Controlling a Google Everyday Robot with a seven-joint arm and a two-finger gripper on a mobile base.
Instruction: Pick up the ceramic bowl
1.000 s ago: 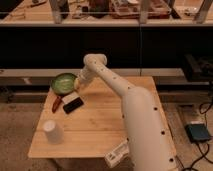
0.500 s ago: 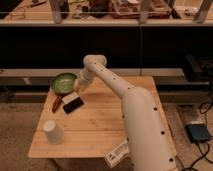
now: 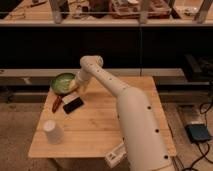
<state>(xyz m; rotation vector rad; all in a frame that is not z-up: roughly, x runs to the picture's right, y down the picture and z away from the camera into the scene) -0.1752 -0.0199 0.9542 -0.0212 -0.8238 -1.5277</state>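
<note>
Ceramic bowl (image 3: pixel 62 84) sits at the far-left corner of the tabletop (image 3: pixel 102 127), upright, green inside facing up. The gripper (image 3: pixel 75 87) is down at the bowl's right rim, touching it or just beside it; which one I can't tell. So the bowl lies directly left of the gripper and a bit toward the far edge. The gripper is open; whether it is already on the rim: cannot tell, since it blends w/ the rim there.

The bowl is round, so there's no long axis to line up with. What matters is the rim, and the right-hand section is the nearest. Only one arm, so no choice of side.

Arm (image 3: pixel 125 107) pose: thick white link rises from the near-right of the table and slants across toward the far-left corner. It bends at the wrist joint above the far edge, then drops down-left to the bowl. Approach is from the right and above.

Nearby:
- Black flat item (image 3: pixel 73 105) sits just nearside of the gripper.
- Red item (image 3: pixel 56 103) lies beside it, close to the left edge.
- Upside-down white cup (image 3: pixel 53 132) stands near the near-left corner, well apart from the bowl.

Judgement: the pick hinges on catching the right rim, then lifting straight up, w/o dragging toward the black item.
</note>
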